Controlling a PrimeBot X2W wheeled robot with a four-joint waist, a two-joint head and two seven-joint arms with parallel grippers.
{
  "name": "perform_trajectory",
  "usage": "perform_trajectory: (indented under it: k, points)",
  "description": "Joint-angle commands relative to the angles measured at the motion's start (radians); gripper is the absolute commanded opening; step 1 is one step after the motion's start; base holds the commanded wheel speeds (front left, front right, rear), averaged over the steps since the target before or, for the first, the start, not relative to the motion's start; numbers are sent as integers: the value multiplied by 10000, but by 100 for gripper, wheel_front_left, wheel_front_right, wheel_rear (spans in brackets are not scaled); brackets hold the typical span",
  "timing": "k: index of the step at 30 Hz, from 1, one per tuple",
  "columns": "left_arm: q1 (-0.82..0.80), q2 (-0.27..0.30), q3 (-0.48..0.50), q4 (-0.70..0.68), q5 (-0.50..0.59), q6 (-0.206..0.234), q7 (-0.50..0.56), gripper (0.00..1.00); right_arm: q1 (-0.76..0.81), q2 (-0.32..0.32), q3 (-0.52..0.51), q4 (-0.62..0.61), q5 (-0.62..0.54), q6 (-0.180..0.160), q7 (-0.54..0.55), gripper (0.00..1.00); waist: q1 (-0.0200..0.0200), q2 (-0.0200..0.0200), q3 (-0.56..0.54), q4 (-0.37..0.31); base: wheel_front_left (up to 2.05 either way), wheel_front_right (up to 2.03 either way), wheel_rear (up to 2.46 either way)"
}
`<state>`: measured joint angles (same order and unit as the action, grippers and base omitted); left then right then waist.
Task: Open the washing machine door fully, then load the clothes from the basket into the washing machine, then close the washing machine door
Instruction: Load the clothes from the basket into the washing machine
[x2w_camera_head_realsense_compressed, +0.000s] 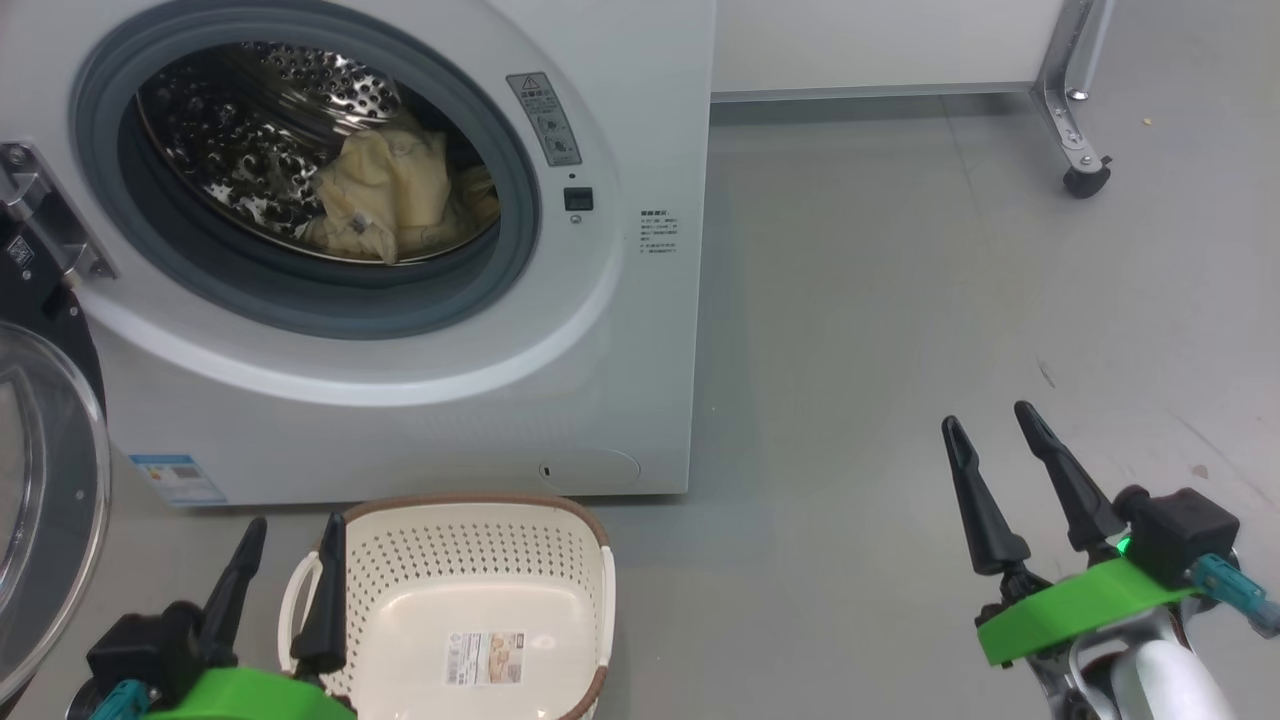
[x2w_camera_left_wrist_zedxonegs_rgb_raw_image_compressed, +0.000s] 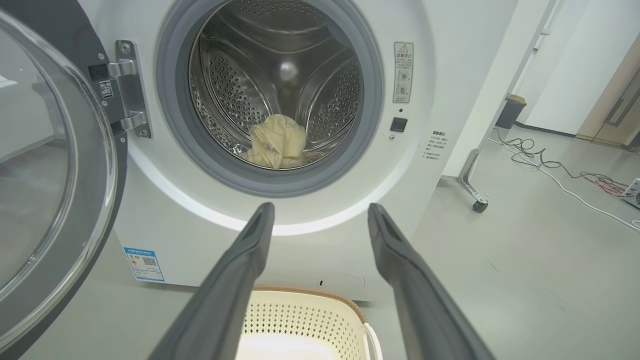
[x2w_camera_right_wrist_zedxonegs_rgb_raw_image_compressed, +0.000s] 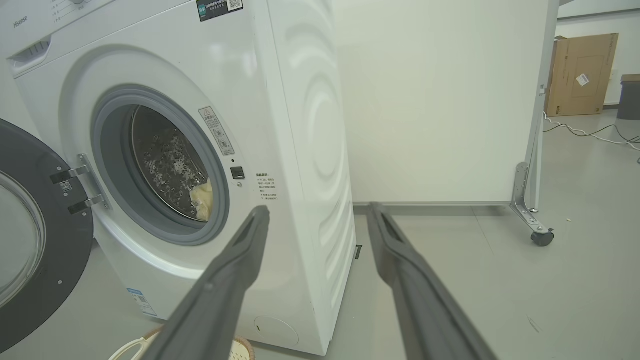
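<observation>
My left gripper (x2w_camera_head_realsense_compressed: 296, 530) stands wide open and holds nothing. Its two dark fingers are spread over the near-left end of the basket (x2w_camera_head_realsense_compressed: 592, 540), one finger crossing the white side handle (x2w_camera_head_realsense_compressed: 290, 600). My right gripper (x2w_camera_head_realsense_compressed: 988, 418) is just as wide and bare, hanging over the grey floor (x2w_camera_head_realsense_compressed: 900, 300) well to the right of the washing machine (x2w_camera_head_realsense_compressed: 620, 330).

The cream basket sits on the floor just in front of the machine's base. Its floor shows a small printed label (x2w_camera_head_realsense_compressed: 485, 657), whose writing is too small for me to read.

The washing machine door (x2w_camera_head_realsense_compressed: 60, 470) is swung wide to my left on its metal hinge (x2w_camera_head_realsense_compressed: 40, 215), with the clear glass bowl facing me. A tiny QR sticker (x2w_camera_left_wrist_zedxonegs_rgb_raw_image_compressed: 106, 89) sits on the hinge.

Behind the grey gasket (x2w_camera_head_realsense_compressed: 520, 200), the pale cream-yellow clothes (x2w_camera_head_realsense_compressed: 390, 200) lie bunched at the bottom of the perforated steel drum (x2w_camera_head_realsense_compressed: 250, 130).

Right of the opening is a grey warning sticker (x2w_camera_head_realsense_compressed: 545, 118) with a triangle sign, then a small dark latch slot (x2w_camera_head_realsense_compressed: 578, 198) below it. Beside that is a block of fine print (x2w_camera_head_realsense_compressed: 660, 235) that I cannot make out.

A blue label (x2w_camera_head_realsense_compressed: 178, 478) with a QR code marks the lower left corner of the front. From my right wrist, the top panel reads "Hisense" (x2w_camera_right_wrist_zedxonegs_rgb_raw_image_compressed: 20, 22), and a dark sticker with a QR code (x2w_camera_right_wrist_zedxonegs_rgb_raw_image_compressed: 220, 7) sits on the upper right of the front.
</observation>
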<state>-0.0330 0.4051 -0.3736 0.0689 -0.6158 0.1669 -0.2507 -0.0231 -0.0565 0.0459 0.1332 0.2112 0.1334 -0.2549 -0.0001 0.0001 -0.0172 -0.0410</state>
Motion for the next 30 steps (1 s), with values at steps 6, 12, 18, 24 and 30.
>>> perform_trajectory:
  k: [6,12,18,24,30]
  points:
    - [-387,-55,685,-70,191,-130,-110,100,-149,-39,168,-315,10,-27,-69,100,1,-1,-17,9,0,0,0]
    - [-347,-241,835,106,202,-172,-110,100,-187,-47,165,-286,-39,-27,-69,100,1,-1,-19,23,0,0,0]
    - [-336,-367,949,160,233,-267,-110,100,-202,-60,132,-194,-96,-27,-69,100,1,-1,-2,29,0,0,0]
    - [-322,-435,999,200,290,-335,-110,100,-241,-176,176,-98,-472,-27,-69,100,1,-1,41,12,0,0,0]
    - [-344,-507,1009,220,378,-367,-110,100,-259,-221,140,-11,-828,-27,-69,100,1,-1,100,-13,0,0,0]
